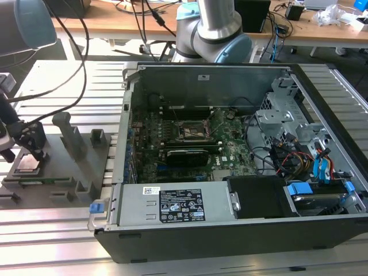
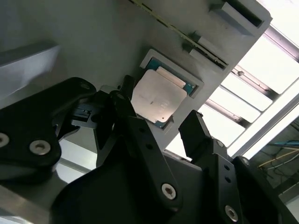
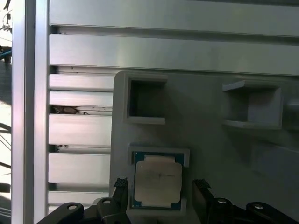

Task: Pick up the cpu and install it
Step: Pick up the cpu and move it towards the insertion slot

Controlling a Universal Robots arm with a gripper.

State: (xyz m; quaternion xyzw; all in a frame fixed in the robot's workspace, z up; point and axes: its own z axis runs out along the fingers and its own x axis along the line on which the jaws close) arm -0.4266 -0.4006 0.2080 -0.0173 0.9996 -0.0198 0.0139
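Where the gripper stands: the gripper (image 1: 24, 156) is at the exterior view's left, over the grey fixture plate (image 1: 63, 172) and well apart from the computer case (image 1: 230, 230).
Gripper state: it is partly open and holds nothing. In both wrist views the two black fingers (image 3: 120, 186) stand one on each side of the chip, spread wider than it (image 2: 159, 105).
Contact: in the first wrist view a narrow gap shows between each finger and the chip. How high the tips are above the plate I cannot tell.
Cpu: the cpu (image 3: 158, 179) lies flat in its shallow square pocket on the fixture plate (image 3: 210, 158), with the pale metallic top upward (image 2: 156, 98). In the exterior view it is just below the gripper, near the plate's left edge (image 1: 27, 165).
Fixture: the plate carries upright grey blocks (image 1: 70, 135). Two deeper square recesses (image 3: 147, 100) are beyond the chip's pocket in the first wrist view.
Table: the plate and the case both rest on a slotted aluminium table (image 1: 57, 230).
Case: it lies on its side, open, with the green motherboard visible inside.
Socket: the black square socket (image 1: 192, 131) sits around the middle of the motherboard.
Arm: its base joint (image 1: 213, 29) stands at the far side, behind the case.
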